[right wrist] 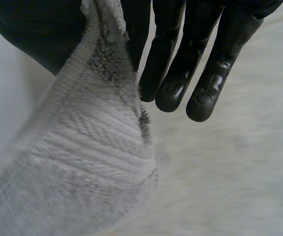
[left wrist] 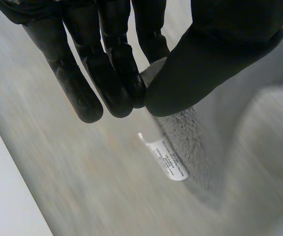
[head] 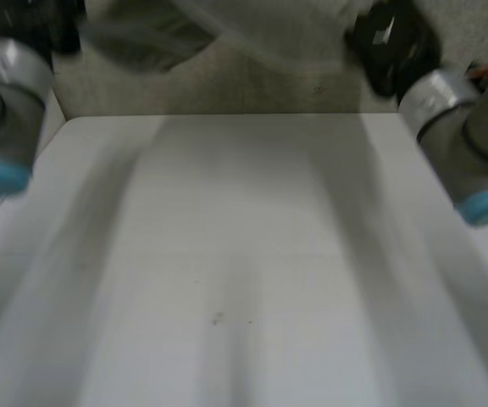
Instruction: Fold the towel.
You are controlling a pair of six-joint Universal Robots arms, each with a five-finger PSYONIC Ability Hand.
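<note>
We pinch one towel (right wrist: pixel 82 172): left robot hand (left wrist: pixel 215 64) at eleven o'clock, right robot hand (right wrist: pixel 181 59) at one; one table (head: pixel 244 254) below.

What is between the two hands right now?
The towel spans between the left hand and the right hand in the head view. Each wrist view shows its own hand pinching the cloth.

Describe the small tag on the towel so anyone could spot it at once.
Find the left hand, pinching the grey towel between thumb and fingers. Just past the thumb tip, a label hangs from the towel's edge: the only smooth, white, printed strip on the fuzzy cloth.
</note>
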